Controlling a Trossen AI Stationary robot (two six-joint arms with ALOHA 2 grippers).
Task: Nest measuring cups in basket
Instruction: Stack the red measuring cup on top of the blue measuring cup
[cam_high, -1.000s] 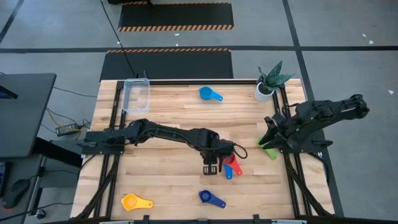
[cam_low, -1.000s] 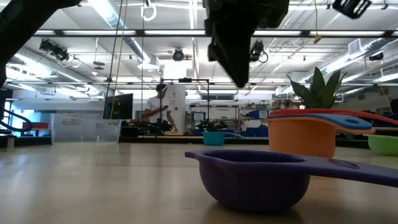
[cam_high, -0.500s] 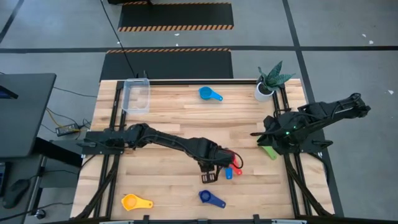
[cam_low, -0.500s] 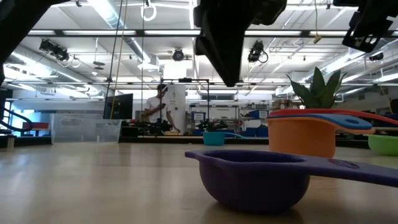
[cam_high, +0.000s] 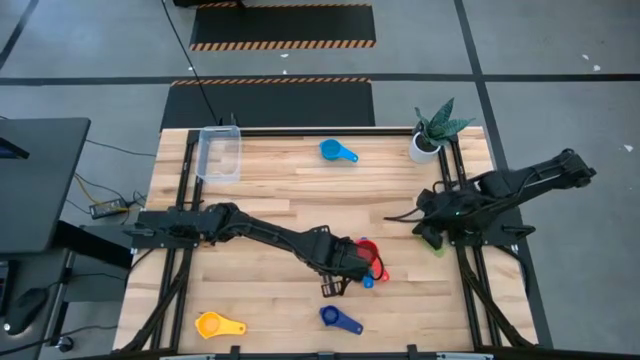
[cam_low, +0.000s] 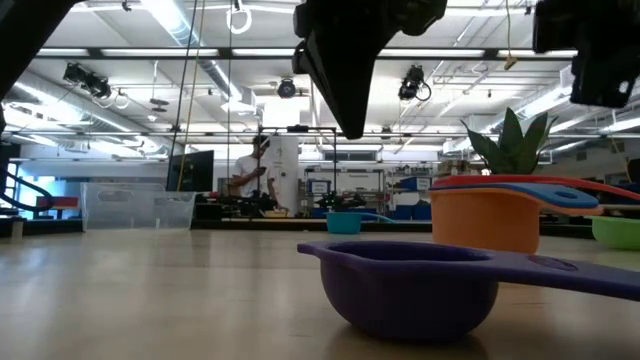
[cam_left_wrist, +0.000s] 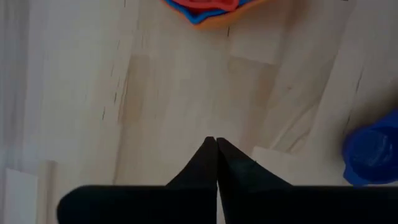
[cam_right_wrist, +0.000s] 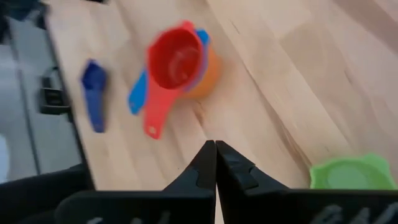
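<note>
Three measuring cups stand nested near the table's middle, a red one (cam_right_wrist: 176, 61) in a blue one in an orange one (cam_low: 485, 218); the stack (cam_high: 369, 262) rests on the wood. My left gripper (cam_high: 335, 288) hangs shut and empty just beside it, toward the near edge, with bare wood under its tips (cam_left_wrist: 216, 144). My right gripper (cam_high: 418, 228) is shut and empty at the right, slanting down toward the stack, beside a green cup (cam_high: 433, 244). Loose cups lie around: dark blue (cam_high: 340, 319), yellow (cam_high: 219, 325), light blue (cam_high: 338, 151). The clear basket (cam_high: 220, 153) stands at the far left.
A white pot with a green plant (cam_high: 430, 132) stands at the far right corner. Black frame rails run along the table's left and right sides. In the low view the dark blue cup (cam_low: 412, 290) fills the foreground; a person stands far off in the room behind.
My left gripper has swung toward the table's near edge, away from the stack, rolling a little, and its small gap has closed. My right gripper has sunk, tipped downward and rolled, and has shut from partly open. No cup has moved.
</note>
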